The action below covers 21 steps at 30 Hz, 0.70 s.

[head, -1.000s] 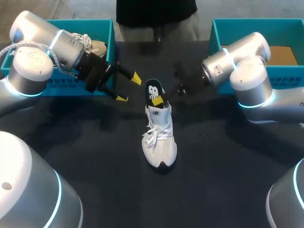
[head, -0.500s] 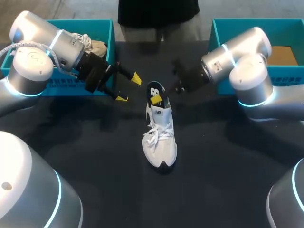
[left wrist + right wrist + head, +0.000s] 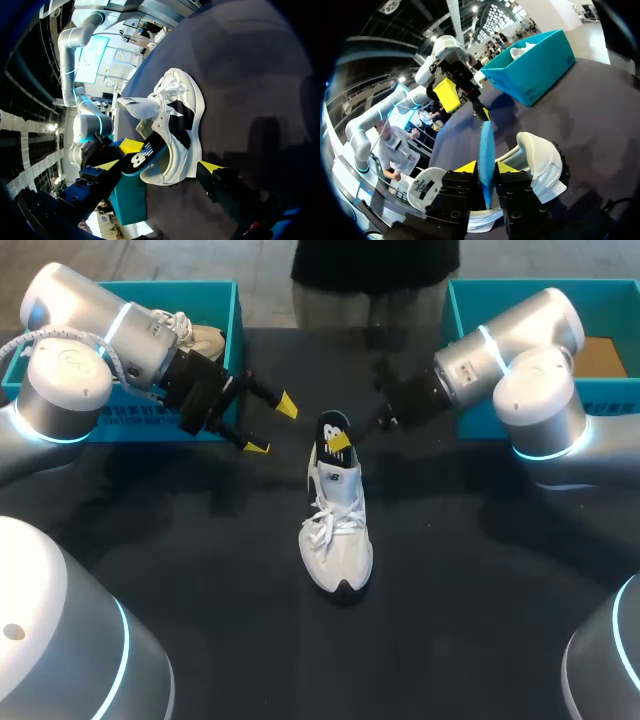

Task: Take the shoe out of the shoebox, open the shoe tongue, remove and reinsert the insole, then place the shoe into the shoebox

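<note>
Black insole (image 3: 326, 430), lower end inside shoe (image 3: 338, 540)

Two shoes (image 3: 337, 530) (image 3: 197, 335), two shoeboxes (image 3: 236, 312) (image 3: 452, 302), one insole (image 3: 325, 428), two end effectors (image 3: 272, 426) (image 3: 486, 169).

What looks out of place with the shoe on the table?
The insole stands partly out of the white shoe at its heel end, pinched on edge in the right tool. Nothing else stands out.

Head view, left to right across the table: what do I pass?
Left shoebox → left gripper → shoe, its insole in the right gripper → right shoebox.
</note>
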Available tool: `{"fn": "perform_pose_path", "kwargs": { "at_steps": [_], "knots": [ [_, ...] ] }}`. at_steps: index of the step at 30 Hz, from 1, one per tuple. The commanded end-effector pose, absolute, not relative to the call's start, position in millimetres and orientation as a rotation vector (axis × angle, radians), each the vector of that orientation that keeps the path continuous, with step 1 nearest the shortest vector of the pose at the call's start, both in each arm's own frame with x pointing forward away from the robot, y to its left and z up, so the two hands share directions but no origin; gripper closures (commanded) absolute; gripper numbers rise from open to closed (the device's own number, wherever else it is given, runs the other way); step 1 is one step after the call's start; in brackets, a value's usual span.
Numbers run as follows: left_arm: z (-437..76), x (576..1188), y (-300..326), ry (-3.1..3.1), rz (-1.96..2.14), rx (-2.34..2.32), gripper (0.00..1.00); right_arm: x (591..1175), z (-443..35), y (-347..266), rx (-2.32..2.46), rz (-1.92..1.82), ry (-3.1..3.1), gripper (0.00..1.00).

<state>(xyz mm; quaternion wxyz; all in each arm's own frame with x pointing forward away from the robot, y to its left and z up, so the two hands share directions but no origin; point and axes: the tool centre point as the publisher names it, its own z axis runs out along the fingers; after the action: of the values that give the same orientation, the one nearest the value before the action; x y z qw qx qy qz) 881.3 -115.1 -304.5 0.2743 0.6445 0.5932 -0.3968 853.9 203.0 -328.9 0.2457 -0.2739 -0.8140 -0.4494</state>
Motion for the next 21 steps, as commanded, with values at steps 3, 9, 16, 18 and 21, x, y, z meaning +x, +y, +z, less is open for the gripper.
{"fn": "perform_pose_path", "kwargs": {
  "at_steps": [3, 9, 16, 18, 21],
  "knots": [
    [-305, 881, -116, 1.596, -1.063, 1.733, 0.00, 859, -335, 213, -0.718, -1.208, -2.225, 1.00],
    [-305, 881, -116, 1.596, -1.063, 1.733, 0.00, 856, -337, 219, -0.688, -1.190, -2.221, 1.00],
    [-305, 881, -116, 1.596, -1.063, 1.733, 0.00, 839, -345, 214, -0.719, -1.133, -2.207, 1.00],
    [-305, 881, -116, 1.596, -1.063, 1.733, 0.00, 835, -348, 215, -0.723, -1.113, -2.203, 1.00],
    [-305, 881, -116, 1.596, -1.063, 1.733, 0.00, 831, -349, 216, -0.723, -1.094, -2.206, 1.00]
  ]
}}
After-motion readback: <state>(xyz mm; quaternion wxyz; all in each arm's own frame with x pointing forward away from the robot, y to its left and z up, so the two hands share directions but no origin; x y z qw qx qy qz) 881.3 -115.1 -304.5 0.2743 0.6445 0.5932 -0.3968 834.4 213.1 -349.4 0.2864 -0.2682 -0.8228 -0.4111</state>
